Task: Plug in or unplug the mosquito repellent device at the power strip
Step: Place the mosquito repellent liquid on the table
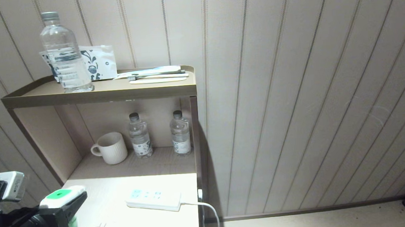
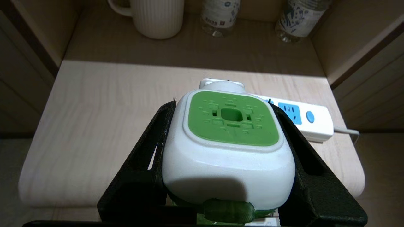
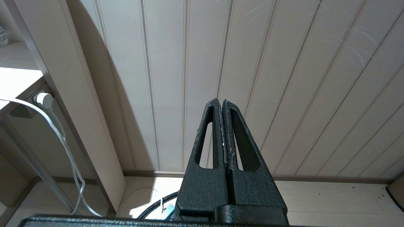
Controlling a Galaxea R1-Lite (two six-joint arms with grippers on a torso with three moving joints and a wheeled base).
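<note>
My left gripper [image 2: 227,157] clamps the white, green-topped plastic mosquito repellent device [image 2: 228,142] above the pale wooden tabletop [image 1: 124,222]. The flat white power strip [image 1: 154,199] lies nearby, unplugged into. My right gripper [image 3: 222,107] hangs pinched together, empty.

Strong light from above glares off the pale wooden desk top [image 1: 124,218], washing out its front half and the flat white plastic power strip [image 1: 154,199]. The shelf recess behind is dim. A dark shadow runs down the striped wall [image 1: 294,103] beside the desk's right edge.

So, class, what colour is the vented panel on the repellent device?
Green, set in a white body; the repellent device shows best in the left wrist view.
</note>
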